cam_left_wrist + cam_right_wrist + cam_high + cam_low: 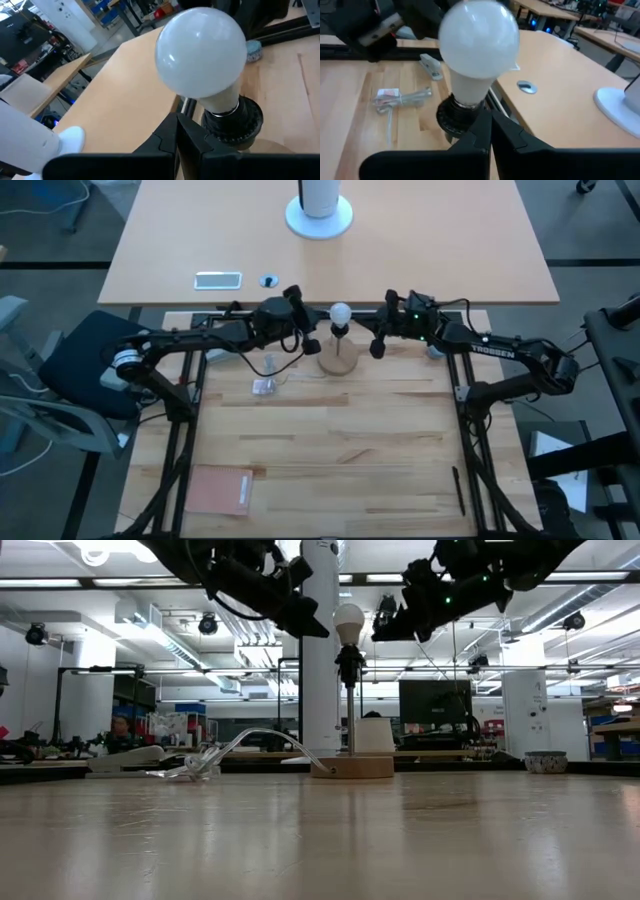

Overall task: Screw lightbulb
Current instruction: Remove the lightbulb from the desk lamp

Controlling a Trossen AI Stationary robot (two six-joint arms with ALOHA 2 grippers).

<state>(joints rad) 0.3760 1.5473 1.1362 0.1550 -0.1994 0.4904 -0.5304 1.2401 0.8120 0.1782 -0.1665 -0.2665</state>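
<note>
A light wooden table (330, 450) fills the lower part of the high view, and a tan desk (330, 250) lies beyond its far edge. The two dark arms reach in from either side and meet near the table's far middle.

The left arm (200, 340) comes from the left; its gripper (311, 344) sits just beside the lamp, fingers pressed together with nothing between them. The right arm (500, 350) comes from the right; its gripper (378, 347) is just on the other side of the lamp, fingers likewise pressed together and empty. In the low view both grippers hang up at the height of the bulb, one on each side, apart from it.

The lamp's round wooden base (338, 361) rests on the table between the grippers. A thin stem (350, 715) stands upright from it and carries a black socket (232, 120).

The lightbulb (340, 312) sits upright in that socket, its white globe on top, neither gripper touching it.

A cord (250, 745) trails from the base to the left. A reddish pad (220, 490) lies near the table's front left corner. The cord's clear far end lies tied in a small bundle.
</note>
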